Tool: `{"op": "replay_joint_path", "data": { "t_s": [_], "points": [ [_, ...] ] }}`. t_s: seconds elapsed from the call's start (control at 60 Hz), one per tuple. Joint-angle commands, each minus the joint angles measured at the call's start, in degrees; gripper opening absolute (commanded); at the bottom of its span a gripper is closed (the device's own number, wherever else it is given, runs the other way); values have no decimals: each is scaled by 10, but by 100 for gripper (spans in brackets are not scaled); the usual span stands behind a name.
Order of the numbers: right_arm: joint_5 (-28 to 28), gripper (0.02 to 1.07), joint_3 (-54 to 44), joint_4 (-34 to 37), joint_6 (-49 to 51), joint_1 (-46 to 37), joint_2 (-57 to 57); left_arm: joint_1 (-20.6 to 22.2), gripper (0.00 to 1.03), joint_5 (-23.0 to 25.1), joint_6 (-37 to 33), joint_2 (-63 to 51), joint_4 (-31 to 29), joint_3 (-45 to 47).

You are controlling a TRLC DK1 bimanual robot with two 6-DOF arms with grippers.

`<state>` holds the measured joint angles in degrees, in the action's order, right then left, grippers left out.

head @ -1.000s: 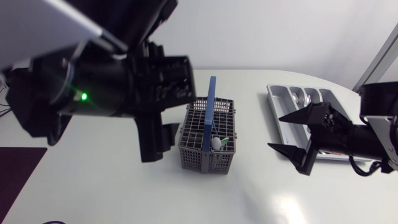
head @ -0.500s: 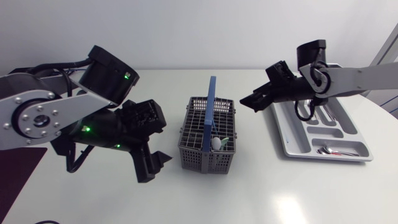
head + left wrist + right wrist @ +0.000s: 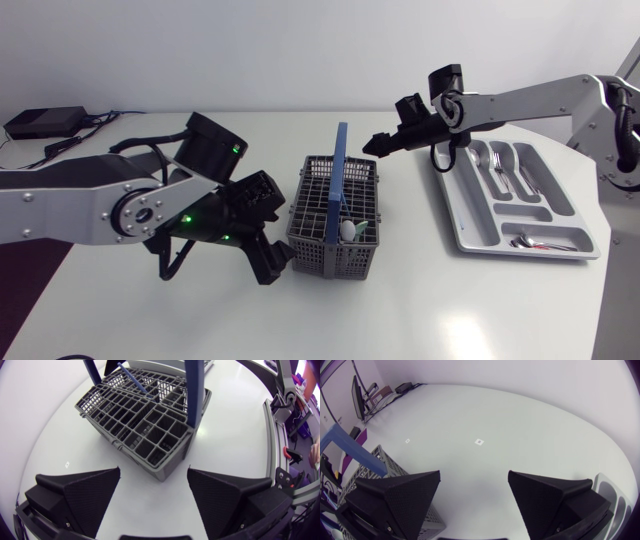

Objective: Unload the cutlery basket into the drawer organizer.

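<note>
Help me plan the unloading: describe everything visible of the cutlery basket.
The cutlery basket is a grey plastic-looking lattice box divided into square compartments, with a tall blue handle arching over its middle. It stands upright on the white table. A white rounded utensil end and a pale green piece poke from one compartment. The open left claw sits at its near corner, seemingly not touching.

The white table spans the frame; at upper left, near its far edge, lies a small black box.
</note>
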<state>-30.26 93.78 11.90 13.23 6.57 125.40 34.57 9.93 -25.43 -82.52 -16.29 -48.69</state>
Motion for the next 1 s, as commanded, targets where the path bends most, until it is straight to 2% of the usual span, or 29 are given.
{"op": "replay_joint_path", "data": {
  "t_s": [0.0, 0.183, 0.5, 0.683, 0.983],
  "points": [
    [-12, 100, 18, 19, -8, 9, 16, -13, 99, 4, 17, -32, 21, 9],
    [-26, 100, -19, 40, 18, 14, -12, -40, 99, 3, 16, -60, 72, 3],
    [-35, 100, -172, 43, 51, 21, -118, -116, 99, 3, 14, -99, 144, -26],
    [-35, 100, -243, 44, 59, 32, -164, -151, 99, 5, -3, -143, 148, -65],
    [-30, 100, -322, 51, 55, 52, -238, -213, 99, 39, -33, -200, 141, -121]
  ]
}}
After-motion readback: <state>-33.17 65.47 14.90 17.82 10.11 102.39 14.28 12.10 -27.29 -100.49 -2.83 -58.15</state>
